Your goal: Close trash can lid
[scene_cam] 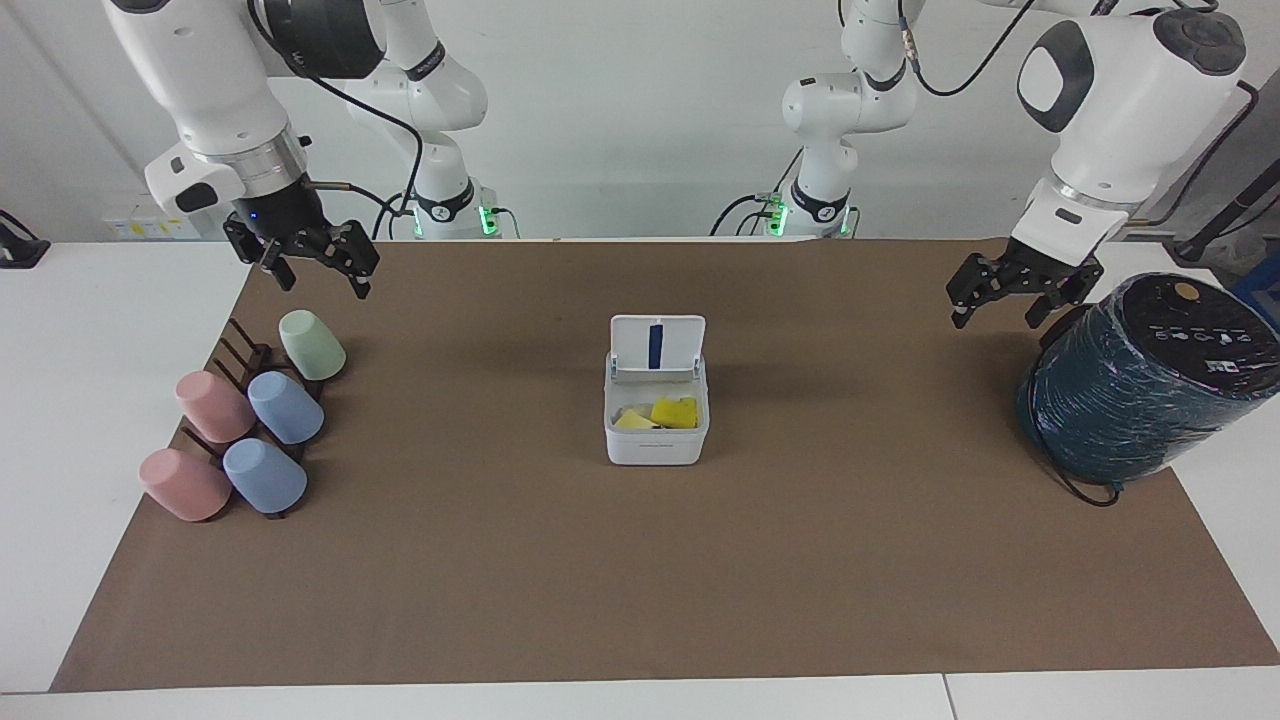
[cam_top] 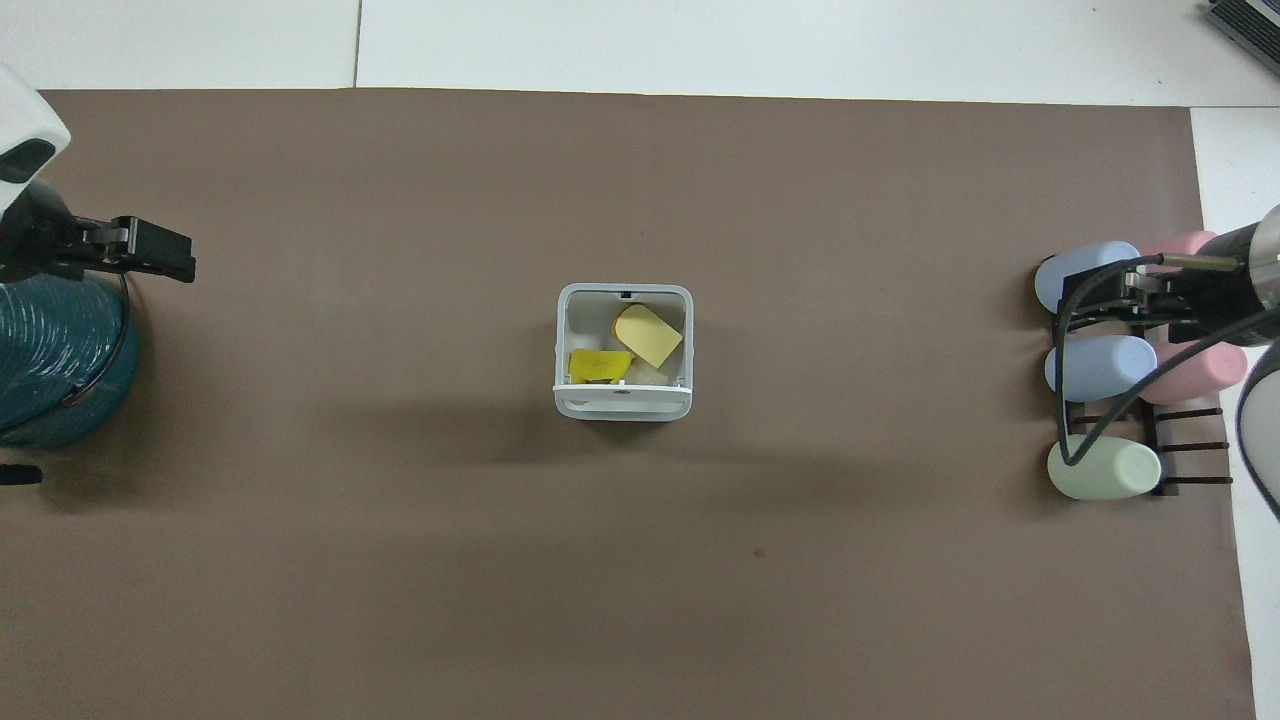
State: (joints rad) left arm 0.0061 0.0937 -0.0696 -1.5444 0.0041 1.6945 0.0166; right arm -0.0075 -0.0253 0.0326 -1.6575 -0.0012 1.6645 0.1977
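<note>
The small white trash can (scene_cam: 655,448) stands in the middle of the brown mat, with yellow scraps (scene_cam: 667,412) inside; it also shows in the overhead view (cam_top: 562,340). Its lid (scene_cam: 657,345) stands upright on the hinge at the side nearer the robots, blue strip showing; from overhead the lid (cam_top: 622,402) is nearly edge-on. My left gripper (scene_cam: 997,318) is open, in the air beside the teal cylinder, well apart from the can; it also shows overhead (cam_top: 165,252). My right gripper (scene_cam: 322,283) is open above the cup rack, also well apart (cam_top: 1125,295).
A large dark teal wrapped cylinder (scene_cam: 1140,380) lies at the left arm's end of the table. A dark rack with several pastel cups (scene_cam: 250,420) sits at the right arm's end. The brown mat (scene_cam: 640,580) covers the table around the can.
</note>
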